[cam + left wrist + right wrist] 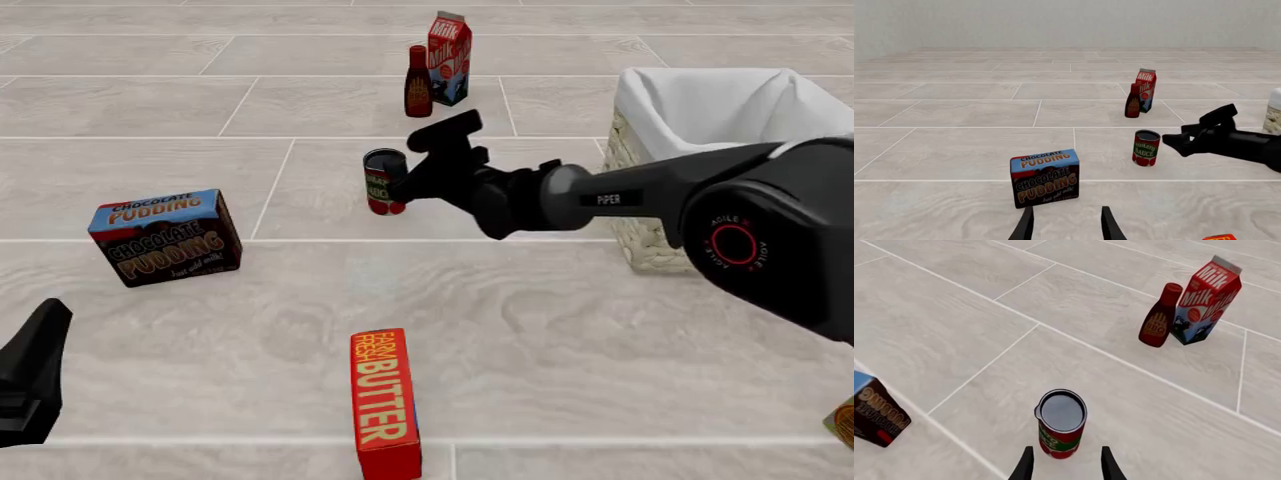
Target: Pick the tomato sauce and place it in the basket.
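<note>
The tomato sauce is a small red-labelled tin with a green band, standing upright on the tiled floor left of the basket. It also shows in the left wrist view and the right wrist view. My right gripper is open right at the can, with a finger on either side of its near face and small gaps showing. It holds nothing. My left gripper is open and empty, low at the near left, facing the pudding box.
A chocolate pudding box stands at the left. A butter box lies in the near middle. A dark red bottle and a milk carton stand together behind the can. The right arm stretches across in front of the basket.
</note>
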### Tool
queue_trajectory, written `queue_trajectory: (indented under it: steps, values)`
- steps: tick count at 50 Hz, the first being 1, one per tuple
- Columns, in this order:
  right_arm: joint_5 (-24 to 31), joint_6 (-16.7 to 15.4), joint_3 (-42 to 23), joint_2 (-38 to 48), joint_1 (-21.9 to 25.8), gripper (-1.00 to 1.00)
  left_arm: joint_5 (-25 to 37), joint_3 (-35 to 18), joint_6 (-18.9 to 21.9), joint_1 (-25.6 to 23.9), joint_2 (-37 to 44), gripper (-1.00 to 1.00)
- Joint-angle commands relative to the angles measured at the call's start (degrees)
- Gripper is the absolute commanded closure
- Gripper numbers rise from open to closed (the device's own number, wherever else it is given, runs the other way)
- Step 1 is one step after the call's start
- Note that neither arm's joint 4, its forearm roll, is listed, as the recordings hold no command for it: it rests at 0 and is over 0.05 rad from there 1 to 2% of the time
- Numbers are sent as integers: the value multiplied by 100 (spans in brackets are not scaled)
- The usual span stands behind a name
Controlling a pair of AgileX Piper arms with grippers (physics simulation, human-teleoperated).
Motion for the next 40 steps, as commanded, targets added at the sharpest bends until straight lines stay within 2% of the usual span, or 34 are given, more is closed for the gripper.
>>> queue_trajectory:
  steps: [1,40]
  values:
    - [74,14,-223,193,1,-100,0,0,0,0,0,-100]
    - [343,48,-843,605,39,-100,0,0,0,0,0,-100]
